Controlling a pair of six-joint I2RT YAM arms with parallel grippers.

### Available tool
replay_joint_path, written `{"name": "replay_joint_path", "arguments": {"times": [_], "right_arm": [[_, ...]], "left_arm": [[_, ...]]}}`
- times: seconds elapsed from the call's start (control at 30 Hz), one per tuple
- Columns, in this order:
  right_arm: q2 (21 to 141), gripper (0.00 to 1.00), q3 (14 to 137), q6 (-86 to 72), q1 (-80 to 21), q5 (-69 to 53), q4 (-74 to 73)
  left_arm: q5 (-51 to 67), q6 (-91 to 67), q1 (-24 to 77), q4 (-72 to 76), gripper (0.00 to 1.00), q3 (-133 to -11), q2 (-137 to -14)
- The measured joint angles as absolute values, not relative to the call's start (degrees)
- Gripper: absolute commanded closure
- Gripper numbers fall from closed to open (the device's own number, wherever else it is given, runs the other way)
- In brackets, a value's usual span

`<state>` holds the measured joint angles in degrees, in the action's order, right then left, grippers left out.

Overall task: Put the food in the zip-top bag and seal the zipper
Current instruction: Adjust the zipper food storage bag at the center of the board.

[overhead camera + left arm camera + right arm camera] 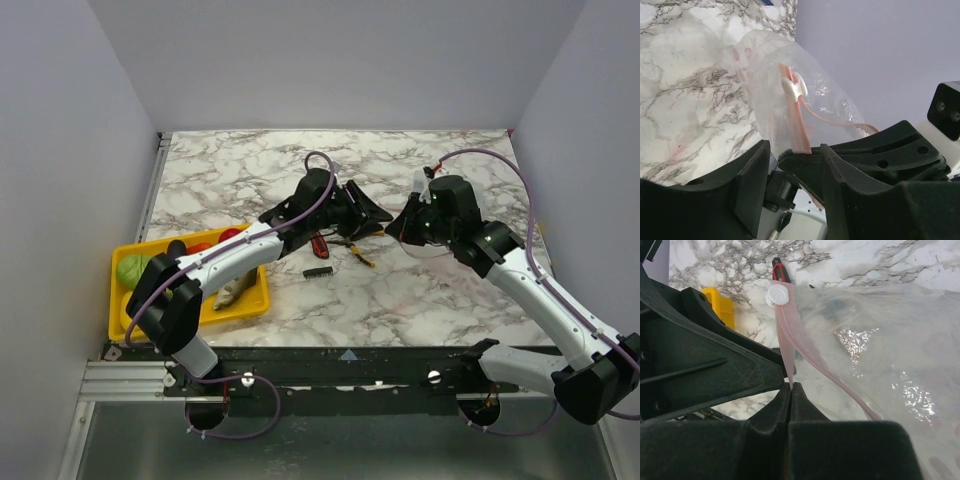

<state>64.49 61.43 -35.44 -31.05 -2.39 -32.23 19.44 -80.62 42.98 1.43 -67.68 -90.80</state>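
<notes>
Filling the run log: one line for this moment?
right gripper shut on zipper | left gripper open at zipper | food in yellow tray

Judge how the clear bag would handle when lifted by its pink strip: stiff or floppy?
Probably floppy: the bag wrinkles and billows away from the strip pinched in the right end effector. Likely very light: the film is thin enough to see the table through it. Its glossy surface hints it may slip.

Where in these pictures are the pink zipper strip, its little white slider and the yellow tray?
zipper strip (789, 347): right wrist view, on the pink band just below the slider.
white slider (777, 294): right wrist view, middle of its round face.
yellow tray (114, 300): top external view, on its left wall.
</notes>
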Motion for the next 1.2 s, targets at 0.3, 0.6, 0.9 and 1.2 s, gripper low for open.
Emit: {"name": "replay_joint_path", "arguments": {"times": [0.3, 0.6, 0.9, 1.2], "right_arm": [[64.5, 0.99, 61.5, -34.9, -31.6, -2.4, -32.4], [64.9, 0.42, 66.3, -32.6, -31.9, -2.4, -38.8], [67.2, 0.28, 87.8, -27.9, -31.9, -3.4, -54.1], [68.6, 0.33, 95.1, -21.4, -33.4, 3.8, -61.2]], "left_arm": [[18.0, -79.4, 43.2, -0.1, 0.82, -72.1, -94.8], [16.3, -71.6, 43.3, -1.4, 1.0, -72.6, -95.1], [14.1, -61.4, 43.3, -6.4, 1.0, -72.9, -91.5], [14.0, -59.1, 43.3, -13.3, 1.0, -77.7, -89.8]]}}
